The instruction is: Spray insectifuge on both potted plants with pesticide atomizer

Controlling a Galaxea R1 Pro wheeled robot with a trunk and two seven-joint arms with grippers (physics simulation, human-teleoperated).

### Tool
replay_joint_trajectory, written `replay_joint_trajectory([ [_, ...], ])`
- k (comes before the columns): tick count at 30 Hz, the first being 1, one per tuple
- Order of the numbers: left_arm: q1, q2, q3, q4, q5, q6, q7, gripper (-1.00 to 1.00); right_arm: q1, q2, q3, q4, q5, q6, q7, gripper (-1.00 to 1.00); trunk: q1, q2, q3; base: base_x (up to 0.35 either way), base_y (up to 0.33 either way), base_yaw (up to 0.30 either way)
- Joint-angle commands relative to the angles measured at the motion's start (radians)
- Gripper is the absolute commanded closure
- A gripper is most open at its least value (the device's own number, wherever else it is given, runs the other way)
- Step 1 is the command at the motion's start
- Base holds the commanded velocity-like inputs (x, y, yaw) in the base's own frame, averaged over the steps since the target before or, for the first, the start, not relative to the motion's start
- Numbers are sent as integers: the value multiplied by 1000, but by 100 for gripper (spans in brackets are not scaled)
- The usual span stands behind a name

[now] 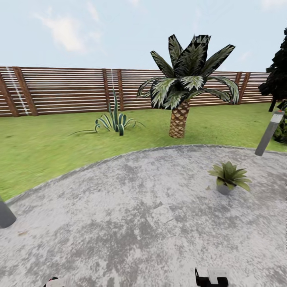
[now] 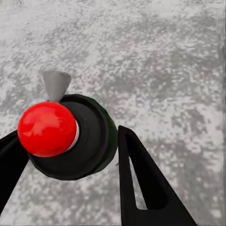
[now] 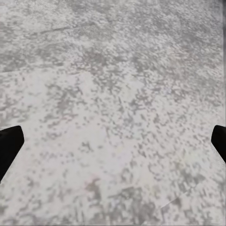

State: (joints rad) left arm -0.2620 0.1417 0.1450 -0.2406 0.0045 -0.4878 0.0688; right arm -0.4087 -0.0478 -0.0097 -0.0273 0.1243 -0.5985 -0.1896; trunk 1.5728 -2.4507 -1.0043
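In the left wrist view, the pesticide atomizer (image 2: 92,136) is a black bottle with a round red cap (image 2: 47,128) and a grey nozzle (image 2: 55,84). My left gripper (image 2: 70,148) is shut on it, one black finger (image 2: 136,179) on each side, above the paved patio. One potted plant (image 1: 229,176), a low green rosette in a small grey pot, stands on the patio (image 1: 131,215) at the right of the head view. My right gripper (image 3: 113,141) is open over bare paving, with just its fingertips (image 3: 9,143) showing at the frame edges.
A big palm (image 1: 181,95) and a spiky striped plant (image 1: 114,121) grow in the lawn (image 1: 48,147) beyond the patio edge. A brown slat fence (image 1: 63,89) closes the back. Grey bollard lamps stand at the right (image 1: 270,133) and near left (image 1: 5,215).
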Motion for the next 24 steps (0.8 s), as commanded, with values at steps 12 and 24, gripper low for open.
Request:
replay_joint_trajectory([
  [12, 0, 0, -1, 0, 0, -3, 3, 100, -1, 0, -1, 1, 11, -1, -5, -100, 0, 0, 7, 337, 133, -234],
  [24, 0, 0, -1, 0, 0, -3, 2, 100, -1, 0, -1, 1, 11, -1, -5, -100, 0, 0, 14, 337, 145, -236],
])
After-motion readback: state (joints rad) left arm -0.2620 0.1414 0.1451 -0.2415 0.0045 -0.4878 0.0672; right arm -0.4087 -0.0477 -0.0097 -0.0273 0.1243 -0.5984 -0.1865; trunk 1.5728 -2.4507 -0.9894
